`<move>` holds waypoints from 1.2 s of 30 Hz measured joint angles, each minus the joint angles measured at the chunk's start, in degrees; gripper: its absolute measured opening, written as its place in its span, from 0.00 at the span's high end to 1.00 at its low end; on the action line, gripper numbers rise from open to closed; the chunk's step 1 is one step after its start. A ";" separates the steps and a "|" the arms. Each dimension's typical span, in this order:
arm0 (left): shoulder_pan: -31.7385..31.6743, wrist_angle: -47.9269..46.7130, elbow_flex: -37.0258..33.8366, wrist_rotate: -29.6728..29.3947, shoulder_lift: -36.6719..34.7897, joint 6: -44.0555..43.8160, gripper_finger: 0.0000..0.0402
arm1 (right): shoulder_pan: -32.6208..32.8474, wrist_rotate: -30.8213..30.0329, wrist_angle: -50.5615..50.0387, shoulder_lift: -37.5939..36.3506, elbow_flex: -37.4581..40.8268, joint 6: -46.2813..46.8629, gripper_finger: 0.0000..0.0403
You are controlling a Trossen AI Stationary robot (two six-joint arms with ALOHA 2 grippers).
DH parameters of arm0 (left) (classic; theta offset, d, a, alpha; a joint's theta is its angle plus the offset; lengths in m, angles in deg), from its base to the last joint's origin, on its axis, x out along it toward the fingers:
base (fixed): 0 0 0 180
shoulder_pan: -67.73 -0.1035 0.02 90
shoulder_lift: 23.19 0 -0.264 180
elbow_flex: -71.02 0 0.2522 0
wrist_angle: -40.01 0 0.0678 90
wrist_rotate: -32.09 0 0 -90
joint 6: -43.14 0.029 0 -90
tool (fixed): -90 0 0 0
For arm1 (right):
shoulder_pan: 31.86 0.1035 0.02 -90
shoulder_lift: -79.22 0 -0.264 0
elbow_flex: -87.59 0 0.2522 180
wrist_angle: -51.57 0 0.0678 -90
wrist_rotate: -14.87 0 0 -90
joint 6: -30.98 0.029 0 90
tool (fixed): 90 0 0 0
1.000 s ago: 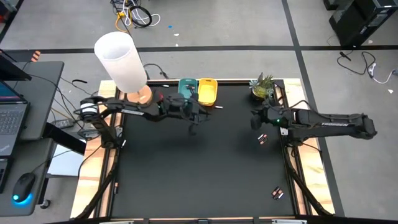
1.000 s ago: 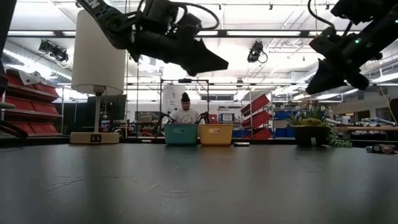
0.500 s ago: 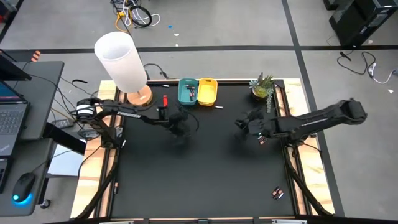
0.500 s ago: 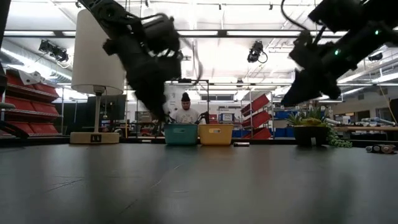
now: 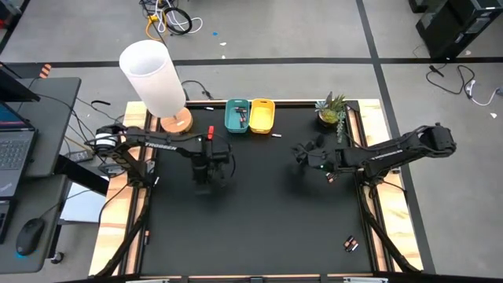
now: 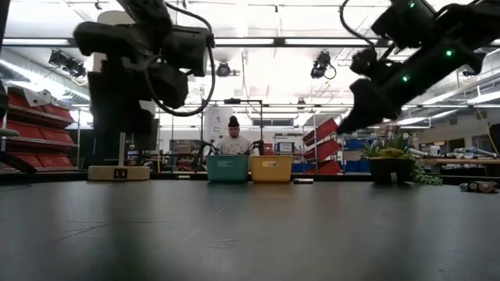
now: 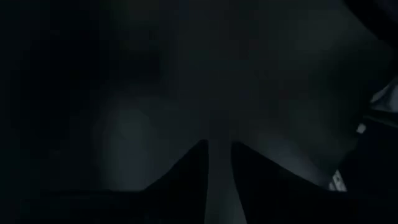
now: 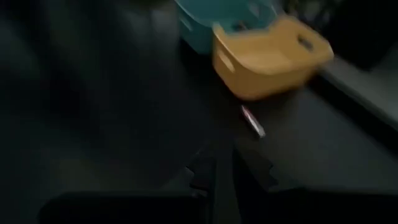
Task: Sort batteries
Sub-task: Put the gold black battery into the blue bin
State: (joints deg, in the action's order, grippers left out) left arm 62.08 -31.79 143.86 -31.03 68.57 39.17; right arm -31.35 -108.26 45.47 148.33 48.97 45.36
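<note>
My left gripper [image 5: 206, 179] hangs shut above the bare mat, left of centre and nearer than the bins; its wrist view shows mostly dark mat past the fingers [image 7: 219, 163]. My right gripper [image 5: 299, 151] is shut too, raised over the mat right of centre [image 6: 350, 119]. It points toward the yellow bin [image 8: 267, 55] and the teal bin [image 8: 208, 18]. One small whitish battery [image 8: 253, 122] lies on the mat beside the yellow bin [image 5: 277, 135]. Two dark batteries [image 5: 331, 177] lie under the right arm, and two more [image 5: 350, 244] at the near right corner.
The teal bin [image 5: 237, 115] and yellow bin [image 5: 262, 115] stand side by side at the far edge. A white lamp [image 5: 153, 79] stands at the far left corner and a small plant [image 5: 332, 110] at the far right. A person [image 6: 232, 140] sits beyond the table.
My left gripper has swung away from the bins toward the table's left and near side, tipping from level to pointing down. My right gripper has moved toward the table's left, out over the mat and away from the two batteries at the right edge.
</note>
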 joint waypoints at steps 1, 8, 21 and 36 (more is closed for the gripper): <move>0.81 -0.01 -0.32 0.03 0.00 -0.63 0.79 | 0.00 0.67 1.60 0.18 0.00 -1.75 0.89; 5.54 -5.42 -2.11 -0.07 0.02 -12.11 0.78 | -0.05 3.27 7.80 1.79 -0.12 -7.74 0.89; 28.37 -7.45 -12.59 7.56 0.06 -43.71 0.51 | -4.52 2.54 12.24 2.09 -0.07 -12.05 0.90; 44.33 6.53 -12.95 -0.58 0.07 -54.03 0.18 | -8.49 2.55 20.66 2.07 -0.04 -14.63 0.89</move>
State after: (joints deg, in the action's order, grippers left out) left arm 106.41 -25.26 130.91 -31.61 68.64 -14.86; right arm -39.84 -105.71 66.12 150.39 48.93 30.72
